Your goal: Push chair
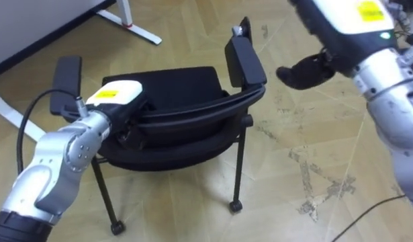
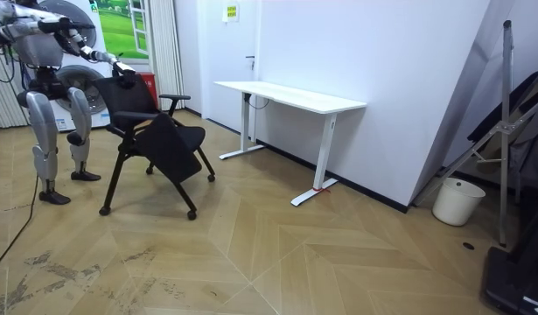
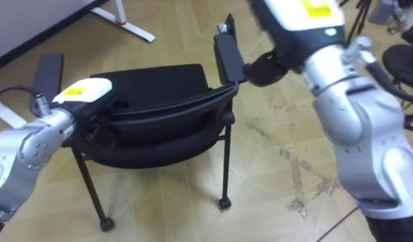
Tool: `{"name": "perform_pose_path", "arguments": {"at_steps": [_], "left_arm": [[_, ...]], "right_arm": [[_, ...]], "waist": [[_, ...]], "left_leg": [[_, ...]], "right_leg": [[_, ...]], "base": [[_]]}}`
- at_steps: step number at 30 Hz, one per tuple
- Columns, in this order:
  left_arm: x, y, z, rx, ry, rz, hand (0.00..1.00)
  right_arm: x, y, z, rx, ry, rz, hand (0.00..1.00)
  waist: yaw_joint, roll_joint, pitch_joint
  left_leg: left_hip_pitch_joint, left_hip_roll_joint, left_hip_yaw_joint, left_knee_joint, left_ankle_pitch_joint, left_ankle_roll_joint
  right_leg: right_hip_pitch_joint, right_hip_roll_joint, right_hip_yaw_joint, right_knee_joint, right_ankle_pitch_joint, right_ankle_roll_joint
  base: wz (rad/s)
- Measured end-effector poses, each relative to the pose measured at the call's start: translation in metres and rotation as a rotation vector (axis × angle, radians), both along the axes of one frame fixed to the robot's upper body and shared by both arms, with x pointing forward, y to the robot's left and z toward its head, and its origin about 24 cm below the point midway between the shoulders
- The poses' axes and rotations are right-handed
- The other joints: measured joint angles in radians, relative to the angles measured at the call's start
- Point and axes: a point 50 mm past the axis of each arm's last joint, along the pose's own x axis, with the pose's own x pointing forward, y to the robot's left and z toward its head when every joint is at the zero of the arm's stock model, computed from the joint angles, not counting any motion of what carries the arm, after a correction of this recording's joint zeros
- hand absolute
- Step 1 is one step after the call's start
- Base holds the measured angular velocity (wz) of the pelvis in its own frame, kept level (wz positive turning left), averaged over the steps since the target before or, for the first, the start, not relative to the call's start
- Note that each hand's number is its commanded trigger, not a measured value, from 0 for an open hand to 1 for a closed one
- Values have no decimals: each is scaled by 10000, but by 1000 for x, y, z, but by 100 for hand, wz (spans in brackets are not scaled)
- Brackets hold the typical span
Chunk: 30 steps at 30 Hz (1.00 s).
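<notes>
Chair (image 1: 172, 107), black and wheeled, on the wood floor (image 1: 193, 208) just before the robot, near a white bench (image 2: 290, 94).
Left robot hand (image 1: 129, 89) rests on the backrest (image 1: 193, 111) top, right robot hand (image 1: 305, 70) hovers beside the armrest (image 1: 245, 60); the right is open; whether the left is spread or clenched cannot be told. A one-sided shove could swing or tip it. Yellow stickers (image 1: 371, 10) near both wrists: no legible writing.

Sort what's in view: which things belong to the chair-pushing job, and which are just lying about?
In the job: black chair; left hand at its backrest; right hand near its armrest.
Lying about: white desk; white bucket by the wall.
</notes>
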Motion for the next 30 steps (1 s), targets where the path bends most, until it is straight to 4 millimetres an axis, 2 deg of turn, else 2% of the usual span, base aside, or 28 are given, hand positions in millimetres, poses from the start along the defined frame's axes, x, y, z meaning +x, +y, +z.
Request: {"name": "perform_pose_path", "arguments": {"at_steps": [8,15,16,17,18,24,26,27,30], "left_arm": [[0,-7,0,-3,42,-443,100],[0,-18,-1,125,99,-971,100],[0,-20,-2,117,91,-1055,100],[0,-22,-3,147,132,-1135,100],[-1,-23,-4,157,169,-1160,100],[0,-30,-2,19,127,-1459,100],[1,-32,-1,2,98,-1534,100],[1,-32,-1,1,95,-1547,100],[1,-36,0,111,30,-1690,100]], "right_arm": [[-7,31,-10,-1513,1546,1428,0],[-12,43,-22,-2006,2676,2137,0],[-12,45,-24,-2056,2816,2271,0],[-13,46,-26,-2130,2991,2382,0],[-14,47,-28,-2172,3087,2431,0],[-17,49,-35,-2456,3970,2647,0],[-18,49,-38,-2447,4238,2699,0],[-18,49,-40,-2417,4316,2710,0],[-14,43,-54,-2295,4950,2458,0]], "waist": [[278,-15,-4],[306,-57,9],[342,-56,10],[403,-52,35],[434,-57,37],[654,-52,57],[752,-48,60],[756,-49,60],[815,-46,61]], "left_leg": [[74,77,-570,9,1,-2],[207,81,-1054,-15,1,-2],[231,80,-1227,-16,2,-1],[325,82,-1551,-16,2,-1],[369,81,-1648,-12,2,-1],[381,97,-1679,-55,3,-1],[364,86,-1906,-48,3,-1],[362,87,-1875,-54,3,-1],[372,99,-1874,-54,3,-1]], "right_leg": [[160,106,-80,33,-10,-17],[423,114,-275,59,-20,-33],[417,124,-307,128,-31,-51],[392,142,-341,352,-92,-153],[411,146,-341,412,-111,-184],[574,167,-336,243,-113,-186],[589,165,-433,222,-112,-187],[606,165,-444,221,-112,-187],[593,165,-519,280,-112,-187]], "base": [[6],[15],[8],[4],[0],[8],[0],[13],[7]]}}
